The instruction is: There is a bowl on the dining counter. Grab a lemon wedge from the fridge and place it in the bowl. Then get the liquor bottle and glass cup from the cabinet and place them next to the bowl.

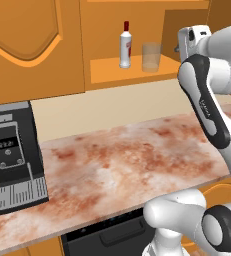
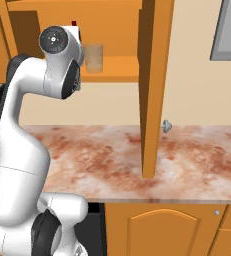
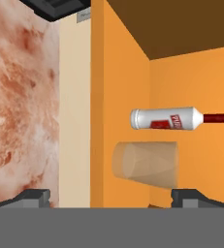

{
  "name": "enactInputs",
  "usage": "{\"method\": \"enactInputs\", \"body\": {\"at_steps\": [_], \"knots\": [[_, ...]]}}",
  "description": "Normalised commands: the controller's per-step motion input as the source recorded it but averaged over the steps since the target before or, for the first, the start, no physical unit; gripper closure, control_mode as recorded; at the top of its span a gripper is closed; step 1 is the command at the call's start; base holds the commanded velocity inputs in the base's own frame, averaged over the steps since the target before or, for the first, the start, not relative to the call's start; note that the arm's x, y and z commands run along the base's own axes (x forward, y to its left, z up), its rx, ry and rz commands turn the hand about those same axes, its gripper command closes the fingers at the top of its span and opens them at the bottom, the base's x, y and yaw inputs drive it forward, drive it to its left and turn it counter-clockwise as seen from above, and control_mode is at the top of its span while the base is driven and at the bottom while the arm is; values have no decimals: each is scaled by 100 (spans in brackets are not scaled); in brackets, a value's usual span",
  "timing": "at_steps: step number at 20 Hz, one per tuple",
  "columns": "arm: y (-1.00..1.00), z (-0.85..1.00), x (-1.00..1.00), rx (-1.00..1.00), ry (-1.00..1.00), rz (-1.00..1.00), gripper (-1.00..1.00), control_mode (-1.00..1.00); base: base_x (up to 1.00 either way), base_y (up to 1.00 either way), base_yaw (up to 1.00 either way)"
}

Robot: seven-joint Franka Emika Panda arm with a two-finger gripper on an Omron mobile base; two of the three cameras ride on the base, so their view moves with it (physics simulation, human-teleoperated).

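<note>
- gripper (image 3: 110, 196): jaws spread wide, nothing between them; both dark tips show at the bottom of the hand view, apart from bottle and cup.
- bottle (image 1: 125, 46): stands upright on the cabinet shelf (image 1: 107, 67), white body, red cap at top. in the hand view it lies sideways across the picture, cap toward the right, so the hand is rolled about a quarter turn against the room.
- long axis of the bottle is vertical in the room; in the hand view it runs parallel to the line joining the two tips. judged: the wrist would need a roll before the jaws could close across the body.
- cup (image 1: 151, 57): translucent, upright on the same shelf, just beside the bottle on its right in the left base view. no contact between them that can be made out.
- relation that matters: both items lie straight ahead of the hand, deeper in the cabinet; the cup sits closer to the jaw centreline than the bottle.
- cup looks empty. shelf holds just these two items.
- counter (image 1: 127, 160): marbled; coffee machine (image 1: 14, 155) at its left end.
- cabinet door (image 2: 154, 85): open, edge-on in the right base view.
- bowl, lemon wedge: not placed by these views.
- judged step: approach to the shelf, pick not yet begun.
</note>
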Motion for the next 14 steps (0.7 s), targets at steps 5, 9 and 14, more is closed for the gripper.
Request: {"method": "enactInputs", "body": {"at_steps": [5, 9, 14], "knots": [[22, 8, 15, -5, 0, 0, -100, -100, 0, 0, 0], [10, 13, 31, -6, 0, 0, -100, -100, 0, 0, 0], [0, 2, 33, -11, 0, 0, -100, -100, 0, 0, 0]]}}
